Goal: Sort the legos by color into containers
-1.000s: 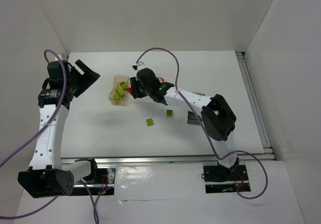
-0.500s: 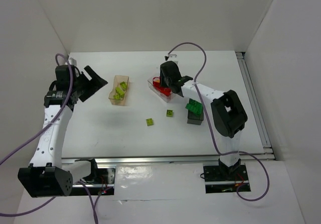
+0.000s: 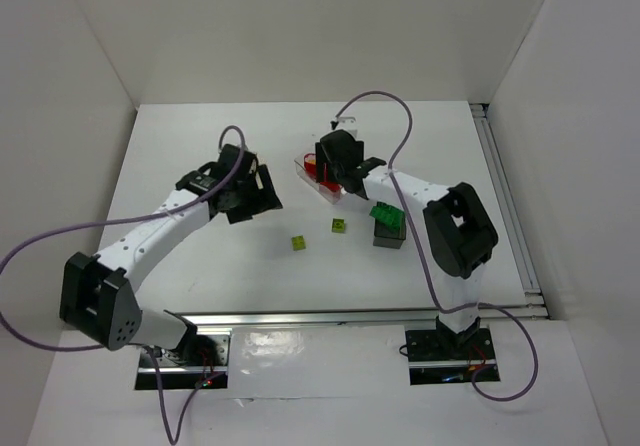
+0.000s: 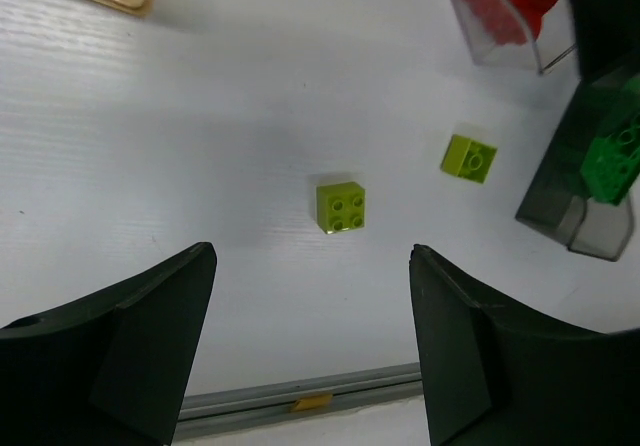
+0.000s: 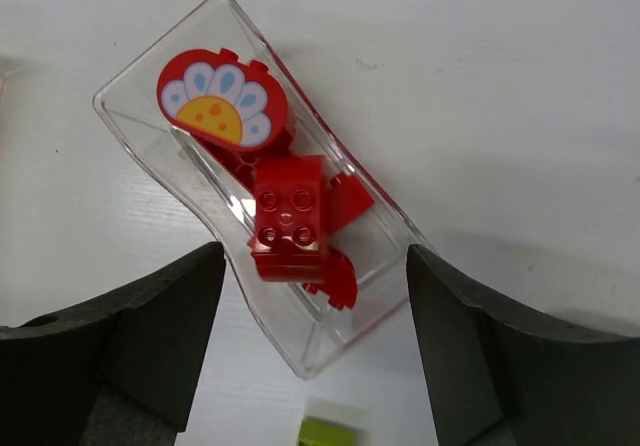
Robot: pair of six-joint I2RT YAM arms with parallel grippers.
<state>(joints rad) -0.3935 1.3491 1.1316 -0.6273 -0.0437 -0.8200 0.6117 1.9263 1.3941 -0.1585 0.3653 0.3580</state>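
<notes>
Right claw [image 5: 310, 258] spread over red brick [image 5: 288, 216] in clear tub [image 5: 385, 221]; left claw [image 4: 310, 256] spread over yellow-green brick [image 4: 341, 206].

White table [image 3: 440, 146], plain white walls [image 3: 300, 26] on three sides, aluminium rail [image 3: 330, 318] along near edge.

A plain white table [image 3: 250, 276] sits boxed in by a white back wall [image 3: 320, 26] and white side walls on the left [image 3: 60, 86] and right [image 3: 580, 116]. A silvery metal rail [image 3: 330, 316] runs along its near edge, and a second, similar rail [image 3: 505, 206] runs down its right edge towards the back corner. From the left wrist view, the near rail [image 4: 250, 399] shows as a grey strip with a small yellowish tag [image 4: 313, 402] on it, and the tabletop has a faint grain of fine lines.
</notes>
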